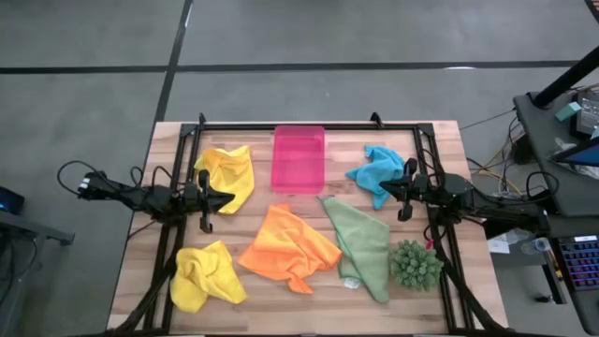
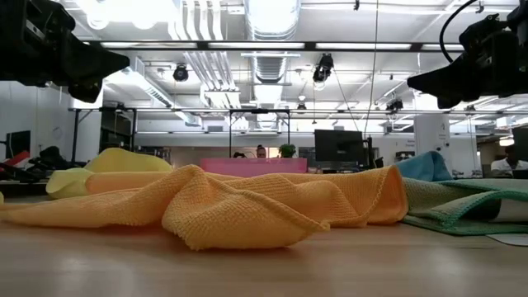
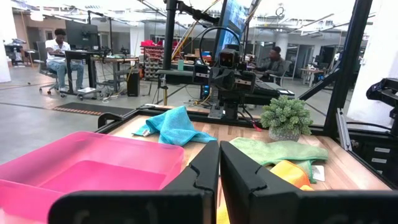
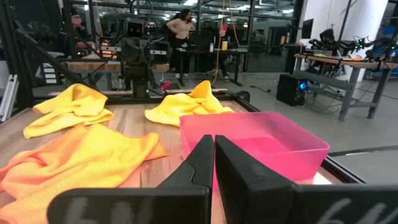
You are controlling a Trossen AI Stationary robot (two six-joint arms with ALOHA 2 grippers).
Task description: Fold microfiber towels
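Observation:
Five crumpled towels lie flat on the wooden table: a yellow one (image 1: 227,173) at the far left, a second yellow one (image 1: 206,276) at the near left, an orange one (image 1: 288,248) in the middle, a light green one (image 1: 363,243) to its right, and a turquoise one (image 1: 379,170) at the far right. My left gripper (image 1: 227,198) is shut and empty, held above the table beside the far yellow towel. My right gripper (image 1: 386,192) is shut and empty, held above the table beside the turquoise towel.
A pink plastic tray (image 1: 299,158) stands at the far middle of the table. A spiky green plant (image 1: 415,265) stands at the near right. A black frame (image 1: 309,125) runs around the table's edges. People sit and stand in the room behind.

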